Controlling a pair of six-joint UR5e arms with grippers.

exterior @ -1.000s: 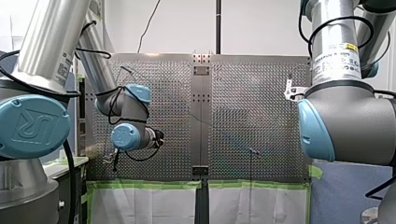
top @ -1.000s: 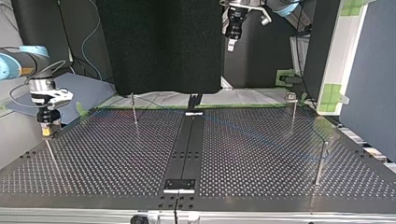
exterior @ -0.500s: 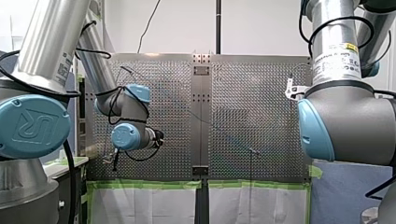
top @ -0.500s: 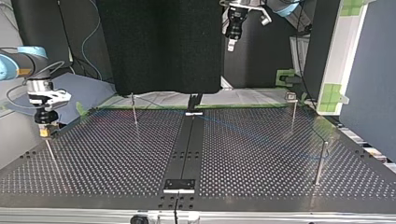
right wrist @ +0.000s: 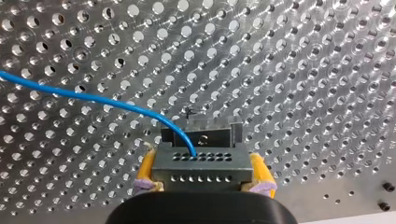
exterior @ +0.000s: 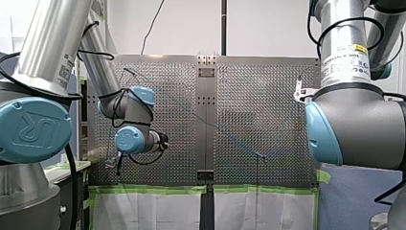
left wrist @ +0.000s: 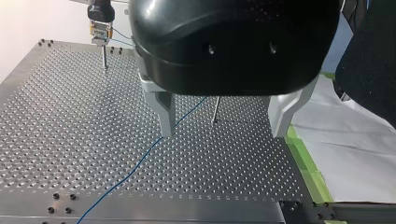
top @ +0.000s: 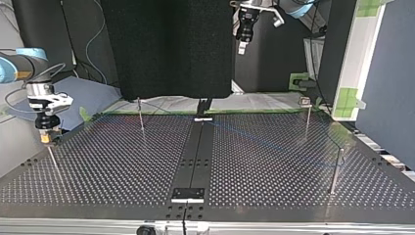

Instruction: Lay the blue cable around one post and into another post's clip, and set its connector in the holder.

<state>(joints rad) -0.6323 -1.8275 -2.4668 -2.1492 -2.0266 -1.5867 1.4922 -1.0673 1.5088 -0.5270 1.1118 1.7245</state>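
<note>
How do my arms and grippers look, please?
Both arms are silver tubes with light blue joint caps and black cables. My left arm shows a UR logo, my right arm a white label marked yellow. My left gripper is glossy black with metal fingers; my right gripper has yellow pads.

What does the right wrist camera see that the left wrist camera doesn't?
Only the right wrist view shows the rows of small holes in the grey plastic connector, clamped in my right end effector between its yellow pads. Only the left wrist view shows my left end effector open, a thin metal post ahead of it, and green tape beside the table. Both show the thin blue cable over the perforated metal table.
</note>
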